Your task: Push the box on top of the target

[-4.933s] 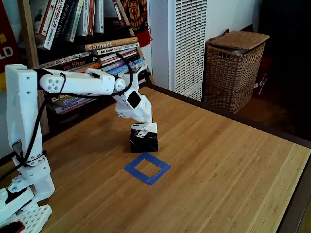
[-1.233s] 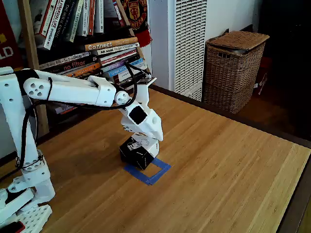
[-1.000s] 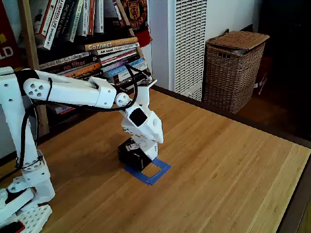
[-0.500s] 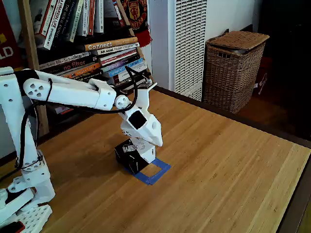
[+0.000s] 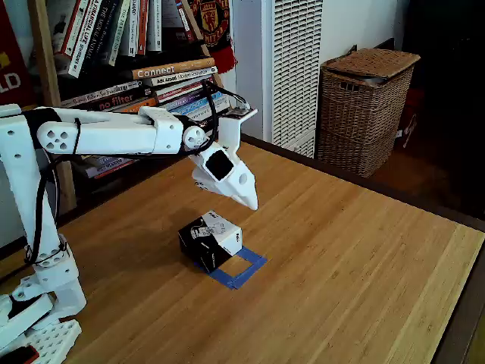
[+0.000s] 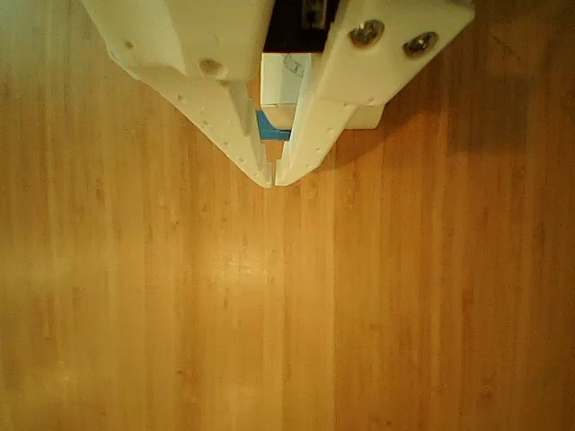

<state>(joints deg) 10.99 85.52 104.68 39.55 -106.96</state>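
Observation:
The box (image 5: 211, 239), black with a white printed top, rests on the wooden table (image 5: 341, 250), turned at an angle. It covers the left part of the target (image 5: 244, 268), a blue tape square whose right side stays bare. My white gripper (image 5: 252, 203) hangs in the air above and slightly right of the box, apart from it, fingers shut with nothing between them. In the other view the gripper (image 6: 274, 180) points down the frame with its tips together. Behind the fingers (image 6: 225, 99) show the box's white top (image 6: 364, 115) and a strip of the target's blue tape (image 6: 269, 127).
A bookshelf (image 5: 144, 68) stands behind the arm along the table's far edge. A wicker basket (image 5: 364, 106) and a white louvred unit (image 5: 292, 68) sit beyond the table at the back right. The arm's base (image 5: 34, 303) is at the left front.
The gripper pushed the box toward and left over the target, turning it, then lifted up and right off the box in the last half second.

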